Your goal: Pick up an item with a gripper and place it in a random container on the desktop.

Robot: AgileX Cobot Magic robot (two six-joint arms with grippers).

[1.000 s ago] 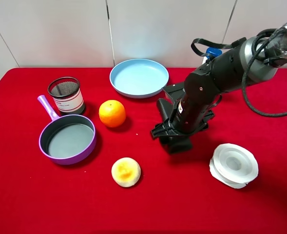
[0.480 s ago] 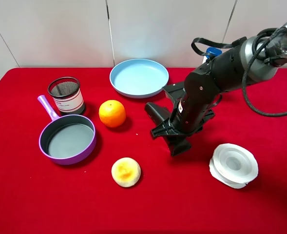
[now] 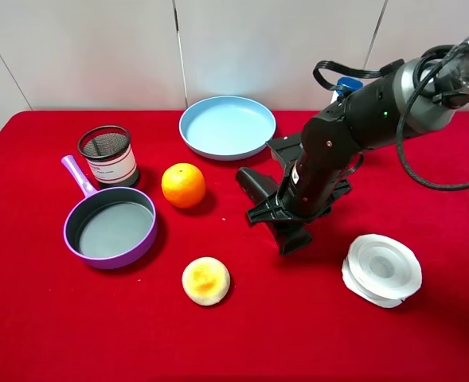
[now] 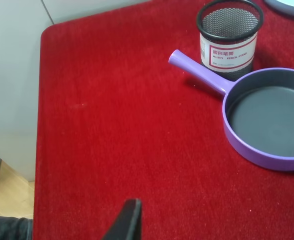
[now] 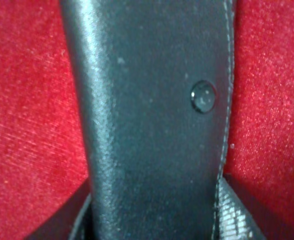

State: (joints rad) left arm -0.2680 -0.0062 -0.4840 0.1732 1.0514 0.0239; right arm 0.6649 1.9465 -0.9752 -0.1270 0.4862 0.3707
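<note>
The black soft case (image 3: pixel 254 185) sits crosswise in my right gripper (image 3: pixel 286 213), which is shut on its middle, low over the red desktop (image 3: pixel 59 318). One end of the case points toward the light-blue plate (image 3: pixel 227 127), the other (image 3: pixel 294 240) toward the front. The plate is empty at the back, to the left of the gripper. In the right wrist view the case (image 5: pixel 151 100) fills the middle of the picture, with fingers (image 5: pixel 239 212) at both sides of it. In the left wrist view only one dark fingertip (image 4: pixel 129 222) shows, over bare cloth.
An orange (image 3: pixel 183 185), a yellowish bun (image 3: pixel 205 280), a purple-handled pan (image 3: pixel 111 228) and a black mesh cup (image 3: pixel 107 154) stand on the left. A white round lid-like object (image 3: pixel 382 270) lies at the front right. The left wrist view shows the pan (image 4: pixel 266 120), the cup (image 4: pixel 228 37) and the table's edge.
The case has swung in my right gripper, and its far end now sticks out to the left toward the plate. In the last half second almost nothing moved.
</note>
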